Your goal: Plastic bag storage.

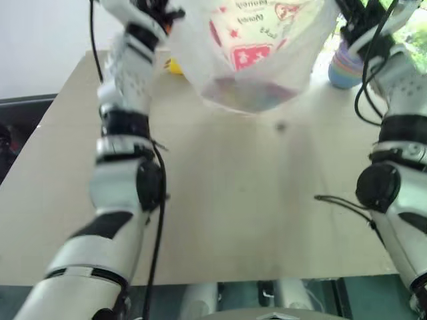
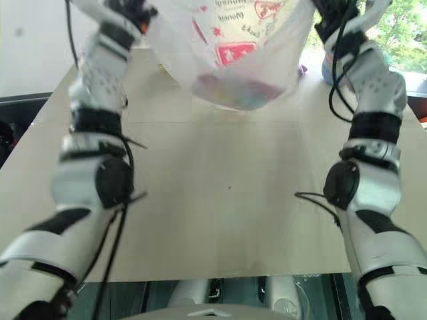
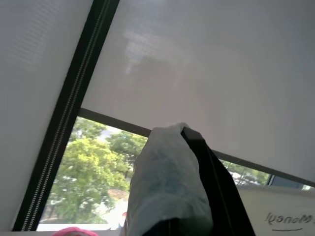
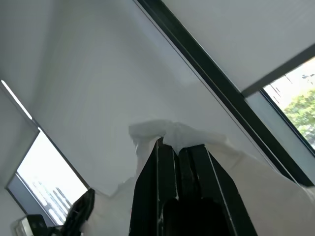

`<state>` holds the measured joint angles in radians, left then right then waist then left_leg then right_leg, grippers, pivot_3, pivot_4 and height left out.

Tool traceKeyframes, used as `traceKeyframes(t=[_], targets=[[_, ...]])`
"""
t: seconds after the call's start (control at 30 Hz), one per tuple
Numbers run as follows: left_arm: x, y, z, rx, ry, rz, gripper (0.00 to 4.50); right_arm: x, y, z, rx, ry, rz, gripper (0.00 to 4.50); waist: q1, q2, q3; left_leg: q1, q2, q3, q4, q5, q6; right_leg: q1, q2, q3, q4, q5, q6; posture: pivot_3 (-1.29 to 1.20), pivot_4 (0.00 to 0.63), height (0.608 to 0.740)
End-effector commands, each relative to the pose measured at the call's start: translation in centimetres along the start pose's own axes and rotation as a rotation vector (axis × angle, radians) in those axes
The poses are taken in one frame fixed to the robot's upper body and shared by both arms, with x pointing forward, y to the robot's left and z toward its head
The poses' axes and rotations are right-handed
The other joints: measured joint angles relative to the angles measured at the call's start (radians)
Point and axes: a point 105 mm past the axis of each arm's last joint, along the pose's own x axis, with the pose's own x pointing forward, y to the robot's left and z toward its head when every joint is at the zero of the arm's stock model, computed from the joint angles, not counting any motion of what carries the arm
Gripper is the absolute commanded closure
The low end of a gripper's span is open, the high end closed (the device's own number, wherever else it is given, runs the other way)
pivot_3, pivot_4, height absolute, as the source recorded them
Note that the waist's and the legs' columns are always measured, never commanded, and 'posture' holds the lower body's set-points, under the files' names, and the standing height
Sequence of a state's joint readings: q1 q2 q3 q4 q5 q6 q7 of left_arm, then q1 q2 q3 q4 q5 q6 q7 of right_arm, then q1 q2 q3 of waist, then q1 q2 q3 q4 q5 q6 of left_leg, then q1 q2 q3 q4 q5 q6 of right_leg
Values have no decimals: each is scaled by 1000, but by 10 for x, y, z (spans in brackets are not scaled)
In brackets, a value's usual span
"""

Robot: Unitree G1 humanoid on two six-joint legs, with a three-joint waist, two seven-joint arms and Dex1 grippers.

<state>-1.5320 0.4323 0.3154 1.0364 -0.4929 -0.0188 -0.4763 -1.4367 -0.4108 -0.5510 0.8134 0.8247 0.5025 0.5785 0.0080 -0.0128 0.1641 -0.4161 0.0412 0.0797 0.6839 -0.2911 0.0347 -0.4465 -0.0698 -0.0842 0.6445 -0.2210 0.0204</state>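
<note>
Table: nearest to you, a pale wooden tabletop (image 1: 240,200) fills the lower and middle part of the head views, bare across its centre.
Left arm: on your left, the white and black arm rises from the near edge toward the top of the head view, with a black cable hanging along it.
Left gripper: your left gripper (image 3: 189,140) is clamped closed on a handle of the plastic bag; in its wrist view the film wraps over one black finger (image 3: 216,182), with window blinds and green trees behind.
Yellow object: a small yellow object (image 1: 173,66) sits on the far part of the table, just beside the bag's left side; you cannot tell what it is.
Plastic bag: the plastic bag (image 1: 257,50) hangs in the air between your two grippers, above the far half of the table. It is translucent white with red and pink print, and blurred colours show through its sagging bottom.
Stacked cups: a stack of pastel-coloured cups (image 1: 345,67) stands on the far right of the table, beside the bag.
Right gripper: your right gripper (image 4: 178,147) is closed tight on the bag's other handle; white film bunches over the fingertips (image 4: 167,147) in its wrist view.
</note>
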Motion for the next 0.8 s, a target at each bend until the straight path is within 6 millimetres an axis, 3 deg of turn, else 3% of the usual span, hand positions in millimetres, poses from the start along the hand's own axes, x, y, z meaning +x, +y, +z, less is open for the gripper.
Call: traceKeyframes(t=[0.03, 0.13, 0.23, 0.3, 0.4, 0.5, 0.57, 0.67, 0.73, 0.8], targets=[[7, -6, 49, 100, -171, -44, 4500, -2, 27, 42, -37, -126, 168, 4480, -4, 0, 0, 0, 0, 0, 0, 0, 0, 0, -1, -3, 2, 0, 0, 0, 150, 740], [3, -13, 51, 118, -209, -111, 4500, -17, 25, 35, -57, -82, 209, 4480, -15, 0, 0, 0, 0, 2, -3, 0, 0, 0, -4, -11, 2, 0, 0, 0, 150, 740], [-13, -17, 24, 184, -158, -188, 4500, -45, 18, 14, -47, 15, 214, 4480, -20, 0, 0, -1, -1, 4, -4, 0, 0, 0, -7, -15, 0, 0, 0, 0, 150, 740], [-40, -16, -3, 262, -102, -214, 4500, -75, 9, -13, -62, 145, 173, 4480, -25, 2, 1, -2, -1, 4, -2, 0, 0, 1, -8, -15, 2, 0, 0, 0, 150, 740], [-98, -16, -45, 315, 13, -200, 4500, -129, -6, -58, -77, 358, 63, 4480, -30, 3, 2, -1, 0, 7, 1, 0, 0, 0, -8, -12, 6, 0, 0, 0, 150, 740], [-182, -29, -96, 319, 237, -212, 4500, -188, -16, -93, -132, 532, -51, 4480, -32, 3, 2, 2, 2, 8, 4, 0, 0, 0, -8, -7, 12, -1, 0, 0, 150, 740], [-224, -39, -109, 292, 339, -186, 4500, -224, -14, -113, -165, 686, -81, 4480, -26, 4, 2, 4, 3, 8, 5, 0, 0, 0, -8, -3, 13, -1, 0, 0, 150, 740], [-268, -45, -119, 247, 446, -115, 3265, -262, -7, -127, -162, 827, -90, 3184, -14, 3, 3, 9, 7, 7, 13, 0, 1, 7, -7, -1, 12, -1, 1, 0, 150, 740], [-292, -50, -123, 251, 510, -100, 2253, -275, -7, -126, -184, 855, -106, 2165, -13, 3, 3, 21, 7, 7, 13, -4, 6, 18, -7, -2, 12, -2, 2, 0, 150, 740], [-316, -46, -129, 293, 582, -58, 1309, -292, -8, -126, -241, 926, -91, 1200, -13, 4, 2, 23, 8, 7, 16, -5, 8, 20, -7, -1, 13, -3, 4, 0, 150, 740]])
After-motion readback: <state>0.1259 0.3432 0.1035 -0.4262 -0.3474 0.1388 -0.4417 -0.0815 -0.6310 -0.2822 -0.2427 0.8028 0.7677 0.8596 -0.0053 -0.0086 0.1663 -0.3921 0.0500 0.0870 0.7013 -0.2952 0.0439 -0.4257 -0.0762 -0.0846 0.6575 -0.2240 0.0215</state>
